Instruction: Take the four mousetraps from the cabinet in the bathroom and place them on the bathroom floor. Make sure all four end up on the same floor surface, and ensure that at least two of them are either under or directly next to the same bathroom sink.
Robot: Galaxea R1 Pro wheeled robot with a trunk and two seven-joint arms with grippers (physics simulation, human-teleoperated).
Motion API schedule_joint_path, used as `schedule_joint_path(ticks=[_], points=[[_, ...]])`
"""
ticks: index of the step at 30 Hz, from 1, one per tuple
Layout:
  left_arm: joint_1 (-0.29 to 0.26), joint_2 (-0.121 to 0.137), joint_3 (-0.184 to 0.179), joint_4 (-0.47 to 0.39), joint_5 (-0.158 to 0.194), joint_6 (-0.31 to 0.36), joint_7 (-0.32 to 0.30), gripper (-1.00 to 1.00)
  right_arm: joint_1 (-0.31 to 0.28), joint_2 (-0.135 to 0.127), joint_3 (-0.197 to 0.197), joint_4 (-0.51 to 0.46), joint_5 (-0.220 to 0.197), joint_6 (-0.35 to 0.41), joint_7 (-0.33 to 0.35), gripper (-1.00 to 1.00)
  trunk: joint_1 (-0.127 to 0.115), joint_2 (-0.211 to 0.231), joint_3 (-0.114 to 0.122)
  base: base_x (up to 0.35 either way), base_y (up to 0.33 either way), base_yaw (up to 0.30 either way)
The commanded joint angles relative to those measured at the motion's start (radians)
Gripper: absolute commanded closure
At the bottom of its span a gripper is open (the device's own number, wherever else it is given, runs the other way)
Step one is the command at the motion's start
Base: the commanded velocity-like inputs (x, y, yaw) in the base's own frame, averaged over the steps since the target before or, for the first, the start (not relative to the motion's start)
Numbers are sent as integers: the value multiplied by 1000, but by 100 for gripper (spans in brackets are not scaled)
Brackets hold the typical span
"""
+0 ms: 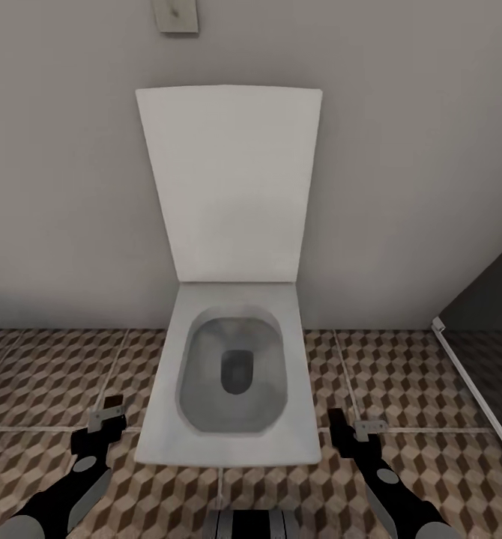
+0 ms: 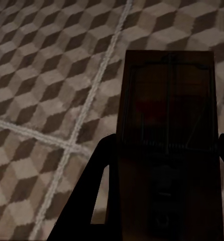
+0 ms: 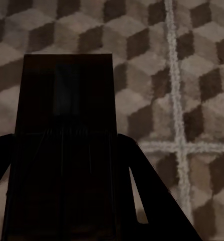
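tan mousetrap (image 2: pixel 164 125) clamped between left fingers (image 2: pixel 99 170); another mousetrap (image 3: pixel 67 135) between right fingers (image 3: pixel 137 175).

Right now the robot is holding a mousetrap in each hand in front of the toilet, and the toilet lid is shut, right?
Not quite. The toilet lid is up, leaning against the wall, and the bowl is open; the head view shows it. The rest holds: the left end effector grips one mousetrap and the right end effector grips another mousetrap, both above the patterned floor.

A white toilet (image 1: pixel 232 374) (lid raised) stands against the grey wall (image 1: pixel 401 150), beneath a flush plate (image 1: pixel 176 15).
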Motion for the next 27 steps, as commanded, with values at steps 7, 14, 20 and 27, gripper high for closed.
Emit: schedule_joint_path(ticks=[7,14,20,27], points=[[-1,9,29,0,9,-6,6,100,-1,-1,8,0,-11,-6,-2,100,3,-2,-28,0,0,0],[-1,33,51,-1,9,-6,1,100,-1,-1,8,0,-10,-7,-2,100,6,-4,-55,0,0,0],[-1,29,52,-3,12,-8,2,100,-1,-1,8,0,-10,-7,-2,100,7,-4,-67,0,0,0],[-1,24,52,-6,13,-8,3,100,-1,-1,8,0,-10,-7,-2,100,7,-4,-67,0,10,0]])
